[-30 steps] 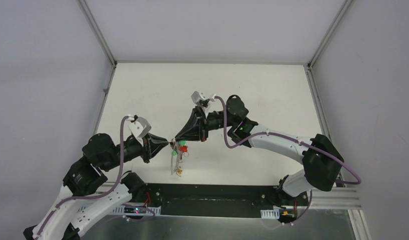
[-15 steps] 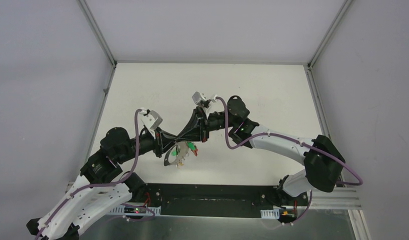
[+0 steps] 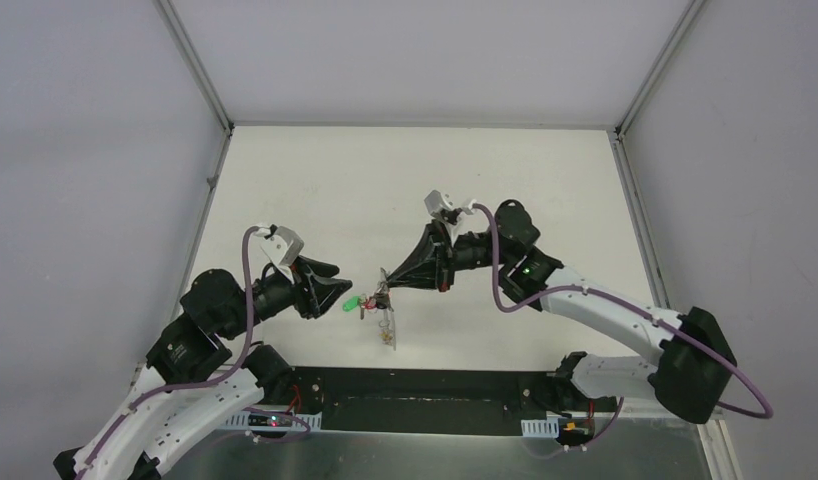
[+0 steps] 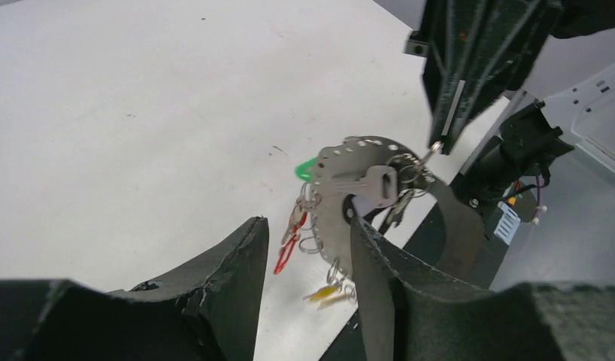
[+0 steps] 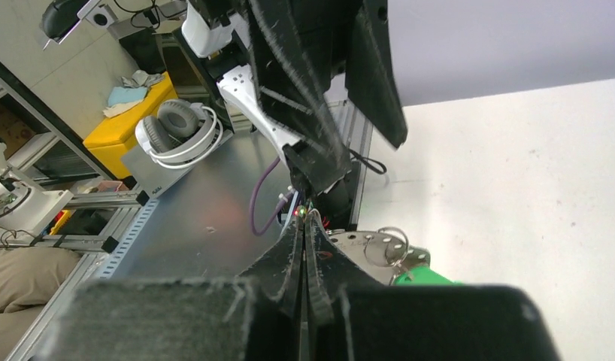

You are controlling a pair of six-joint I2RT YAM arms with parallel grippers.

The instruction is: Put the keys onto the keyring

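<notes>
- Where the keyring dips closest to the arm bases, a yellow-capped key dangles from its lowest part. A red-capped key hangs just above that one.
- From overhead the keyring hangs clear of the white surface, nearly edge-on. Its long axis runs from its top down toward the bases.
- Across the keyring's flat face, in the left wrist view, a silver key lies roughly level.
- At the left of the keyring is a green-capped key. Whether it is threaded on I cannot tell.
- Just left of the keyring, the left hand is open, its fingers spread and holding nothing.
- At the keyring's top, the right hand is closed tight, pinching a small silver piece from which the ring hangs.
</notes>
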